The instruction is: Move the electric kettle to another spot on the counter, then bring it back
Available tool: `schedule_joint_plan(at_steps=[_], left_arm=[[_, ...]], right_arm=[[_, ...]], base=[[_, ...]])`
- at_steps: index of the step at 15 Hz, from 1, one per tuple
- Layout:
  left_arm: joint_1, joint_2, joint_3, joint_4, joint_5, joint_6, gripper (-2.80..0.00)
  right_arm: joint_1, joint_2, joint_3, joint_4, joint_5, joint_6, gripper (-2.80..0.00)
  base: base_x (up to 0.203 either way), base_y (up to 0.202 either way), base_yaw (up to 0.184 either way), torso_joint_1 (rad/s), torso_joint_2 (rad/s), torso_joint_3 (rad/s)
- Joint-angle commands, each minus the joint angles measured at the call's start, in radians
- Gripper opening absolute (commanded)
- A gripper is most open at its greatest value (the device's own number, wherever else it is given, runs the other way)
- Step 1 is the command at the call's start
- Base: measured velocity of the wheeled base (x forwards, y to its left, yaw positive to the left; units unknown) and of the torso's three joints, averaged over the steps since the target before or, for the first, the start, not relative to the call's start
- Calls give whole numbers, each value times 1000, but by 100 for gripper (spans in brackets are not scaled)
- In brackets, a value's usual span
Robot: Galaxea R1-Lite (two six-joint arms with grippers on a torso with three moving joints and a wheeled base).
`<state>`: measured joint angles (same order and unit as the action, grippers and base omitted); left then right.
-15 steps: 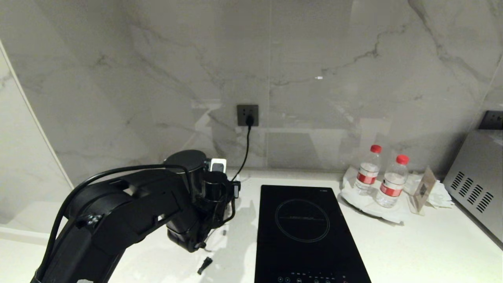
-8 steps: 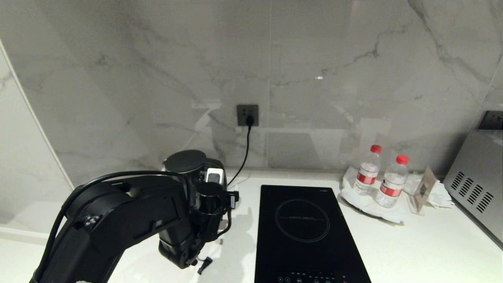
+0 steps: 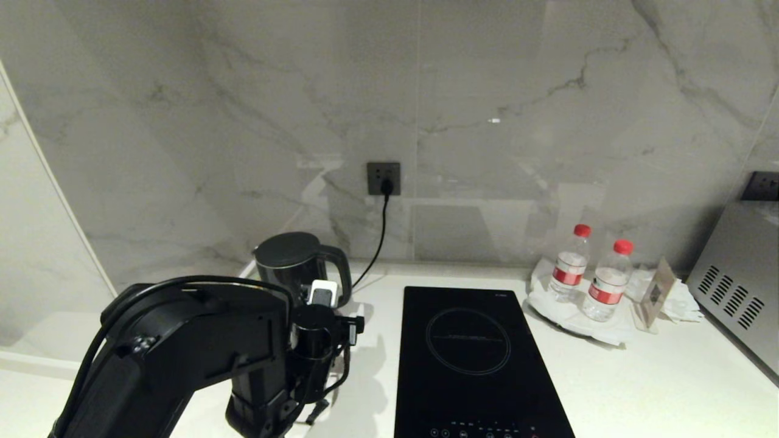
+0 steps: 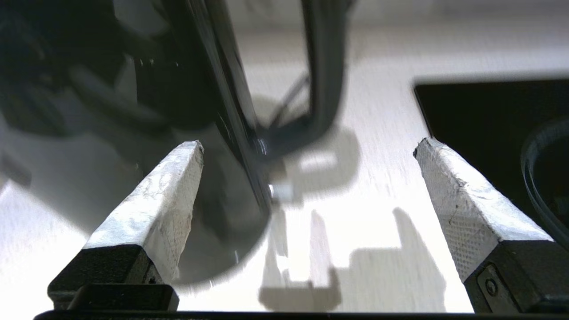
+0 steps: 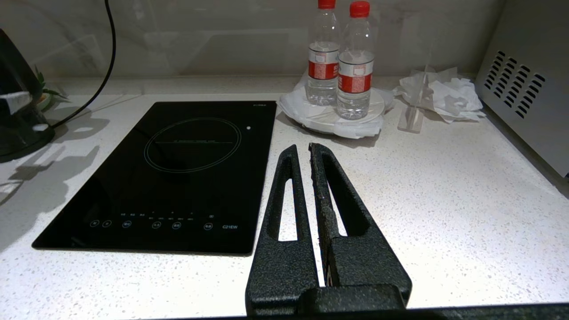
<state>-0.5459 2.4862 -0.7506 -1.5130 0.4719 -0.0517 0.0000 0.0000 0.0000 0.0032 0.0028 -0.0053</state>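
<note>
The electric kettle (image 3: 291, 260) stands upright on the white counter (image 3: 639, 389) at the back left, its loop handle (image 3: 342, 277) turned toward the cooktop. My left arm reaches in from the lower left, just in front of the kettle. In the left wrist view my left gripper (image 4: 309, 143) is open wide, with nothing between its white-padded fingers (image 4: 155, 204). The kettle body (image 4: 178, 89) and handle (image 4: 324, 66) lie just beyond the fingertips. My right gripper (image 5: 301, 149) is shut and empty, low over the counter to the right of the cooktop.
A black glass cooktop (image 3: 475, 359) lies in the middle of the counter. A cord (image 3: 380, 237) runs from the wall socket (image 3: 383, 177) down behind the kettle. Two water bottles (image 3: 569, 261) stand on a plate at the back right, beside crumpled paper and a metal appliance (image 3: 736, 286).
My left arm has drawn back from the kettle toward the counter's front, and its jaws have spread wider off the handle. The kettle stays standing in place.
</note>
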Motion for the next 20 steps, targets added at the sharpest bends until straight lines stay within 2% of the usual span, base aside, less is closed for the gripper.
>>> schedule_joint_plan(at_steps=[1, 5, 7, 10, 11, 14, 17, 20], left_arm=[[-18, 7, 63, -17, 3, 0, 0], [-51, -40, 156, -17, 8, -12, 0], [-62, -76, 238, -17, 3, -13, 0], [-83, -143, 311, -17, 1, -39, 0], [-82, -154, 319, -17, 4, -39, -280], [-79, -183, 355, -17, 5, -39, -280], [-73, -260, 470, -17, -15, -37, -280], [-75, -293, 484, -17, -30, -35, -280]], right_arm=[[0, 0, 0, 0, 0, -1, -280], [0, 0, 0, 0, 0, -1, -280], [0, 0, 0, 0, 0, -1, -280], [0, 0, 0, 0, 0, -1, -280], [0, 0, 0, 0, 0, -1, -280], [0, 0, 0, 0, 0, -1, -280], [0, 0, 0, 0, 0, -1, -280], [0, 0, 0, 0, 0, -1, -280]], base=[[0, 0, 0, 0, 0, 0], [0, 0, 0, 0, 0, 0], [0, 0, 0, 0, 0, 0], [0, 0, 0, 0, 0, 0], [0, 0, 0, 0, 0, 0], [0, 0, 0, 0, 0, 0], [0, 0, 0, 0, 0, 0], [0, 0, 0, 0, 0, 0]])
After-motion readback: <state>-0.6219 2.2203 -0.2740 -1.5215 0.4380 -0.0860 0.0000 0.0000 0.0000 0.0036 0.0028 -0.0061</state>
